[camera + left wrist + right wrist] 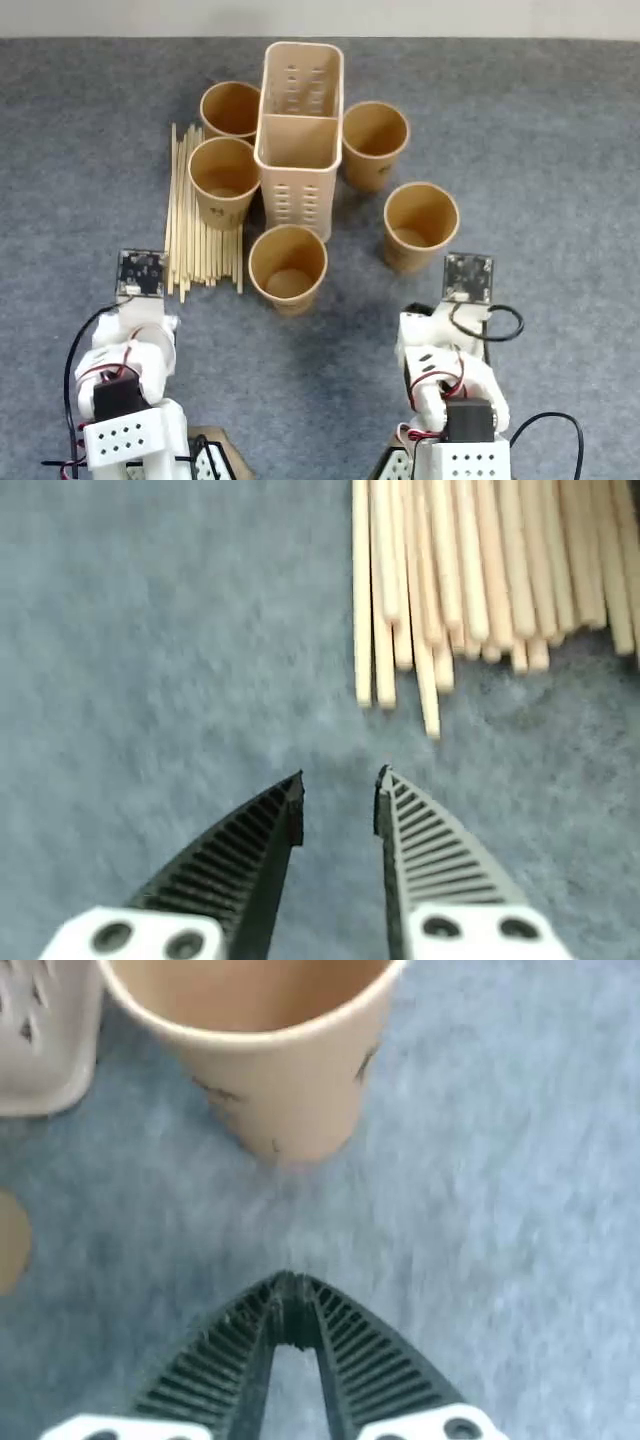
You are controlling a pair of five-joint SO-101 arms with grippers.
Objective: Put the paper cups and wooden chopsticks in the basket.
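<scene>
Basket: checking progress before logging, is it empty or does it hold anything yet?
Empty. The high view shows both basket compartments bare; the paper cups and chopsticks sit outside on the table.

the right hand (290, 1285), two black ribbed fingers (215, 1360) on white bases, hangs over a grey carpet-like counter (520, 1190), tips pressed together with nothing between them. just beyond the tips stands an upright tan paper cup (290, 1090) with dark marks on its side. near the cup is a corner of a pale beige slotted plastic basket (45, 1050).
</scene>
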